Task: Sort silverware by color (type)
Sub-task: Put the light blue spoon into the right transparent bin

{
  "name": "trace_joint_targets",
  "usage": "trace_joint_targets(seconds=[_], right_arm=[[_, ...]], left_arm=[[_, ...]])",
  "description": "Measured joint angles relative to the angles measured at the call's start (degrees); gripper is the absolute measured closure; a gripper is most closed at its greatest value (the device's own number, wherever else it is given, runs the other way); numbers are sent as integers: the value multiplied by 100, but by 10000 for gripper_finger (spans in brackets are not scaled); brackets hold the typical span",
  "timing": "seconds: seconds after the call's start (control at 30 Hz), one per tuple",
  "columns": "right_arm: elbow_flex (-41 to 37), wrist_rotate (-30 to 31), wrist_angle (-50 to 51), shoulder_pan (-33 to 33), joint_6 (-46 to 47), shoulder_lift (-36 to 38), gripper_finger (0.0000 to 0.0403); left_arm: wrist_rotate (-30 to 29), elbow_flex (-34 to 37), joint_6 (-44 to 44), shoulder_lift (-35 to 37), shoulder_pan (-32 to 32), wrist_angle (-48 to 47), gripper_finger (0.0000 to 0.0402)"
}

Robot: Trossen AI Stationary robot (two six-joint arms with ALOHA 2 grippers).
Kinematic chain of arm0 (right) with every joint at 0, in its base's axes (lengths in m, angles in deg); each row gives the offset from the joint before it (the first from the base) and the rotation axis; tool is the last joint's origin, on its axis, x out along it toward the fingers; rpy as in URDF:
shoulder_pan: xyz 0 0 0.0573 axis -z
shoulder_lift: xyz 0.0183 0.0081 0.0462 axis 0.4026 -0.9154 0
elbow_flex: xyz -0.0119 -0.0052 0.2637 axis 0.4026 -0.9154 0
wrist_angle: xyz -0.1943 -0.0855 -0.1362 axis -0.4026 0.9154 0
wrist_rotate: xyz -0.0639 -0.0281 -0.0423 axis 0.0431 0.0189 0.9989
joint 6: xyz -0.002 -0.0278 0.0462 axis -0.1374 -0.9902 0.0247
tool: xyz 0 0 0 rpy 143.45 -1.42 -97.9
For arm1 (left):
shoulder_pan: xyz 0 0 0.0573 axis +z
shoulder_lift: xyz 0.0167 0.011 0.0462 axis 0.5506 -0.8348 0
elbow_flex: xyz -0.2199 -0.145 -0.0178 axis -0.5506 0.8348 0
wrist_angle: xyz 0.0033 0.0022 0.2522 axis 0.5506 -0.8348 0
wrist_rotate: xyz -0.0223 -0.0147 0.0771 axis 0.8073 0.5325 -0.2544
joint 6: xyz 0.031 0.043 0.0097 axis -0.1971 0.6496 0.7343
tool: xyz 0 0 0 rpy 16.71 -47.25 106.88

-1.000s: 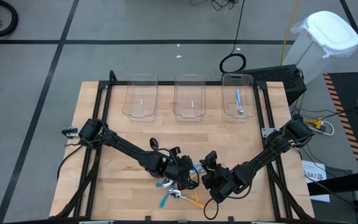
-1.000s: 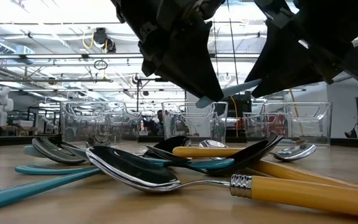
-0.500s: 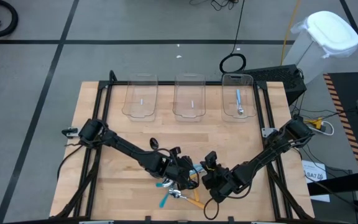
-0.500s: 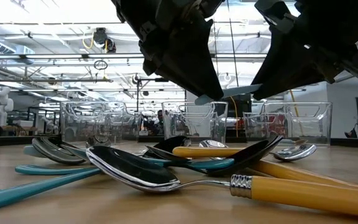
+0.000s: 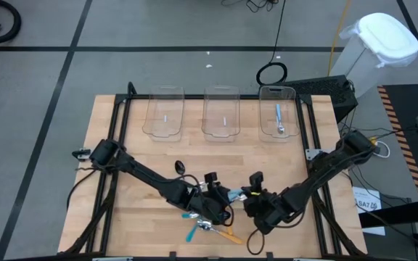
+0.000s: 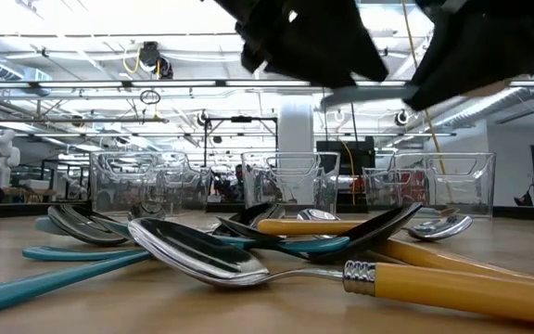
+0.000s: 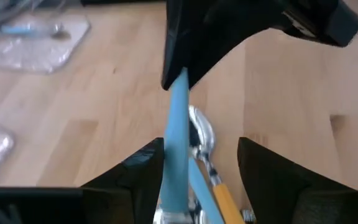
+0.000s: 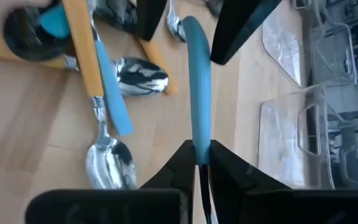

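Observation:
A light-blue-handled spoon (image 8: 197, 81) hangs in the air between my two grippers, above the pile of silverware (image 5: 207, 229) near the table's front edge. My right gripper (image 8: 201, 152) is shut on it. My left gripper (image 7: 201, 165) stands open, one finger on either side of the handle's rounded free end (image 8: 191, 25); in the right wrist view they stand apart from it. In the pile, teal, orange and light-blue spoons (image 6: 248, 260) lie across one another on the wood. The held spoon's bowl is hidden. My right gripper pinches the light-blue handle (image 8: 199, 134) between its two fingers, at the end away from the rounded free end. The fingers lie along the handle, which sticks out ahead of them toward my left gripper. The spoon is lifted clear of the pile and roughly level (image 6: 369, 93).
Three clear plastic bins (image 5: 164, 112) (image 5: 220, 112) (image 5: 278, 112) stand in a row along the far edge; the right one holds a light-blue spoon (image 5: 279, 119). Bare wood lies between the bins and the arms. A black frame (image 5: 312, 130) borders the table.
Both grippers have risen over the pile, and the light-blue spoon has gone up with them, staying about level. My right gripper has also drawn a little toward the table's right edge. The pile has kept still.

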Motion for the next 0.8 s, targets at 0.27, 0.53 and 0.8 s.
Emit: trace_joint_targets(seconds=[0.27,0.53,0.8], right_arm=[[-188,50,-110,-281,484,297,381],[-984,201,-777,-337,725,668,381],[-1956,192,-2223,-411,363,1515,381]], left_arm=[[-91,-2,1097,166,-112,981,197],[-354,-3,2319,376,-383,1662,197],[-477,0,2888,374,-448,1760,197]])
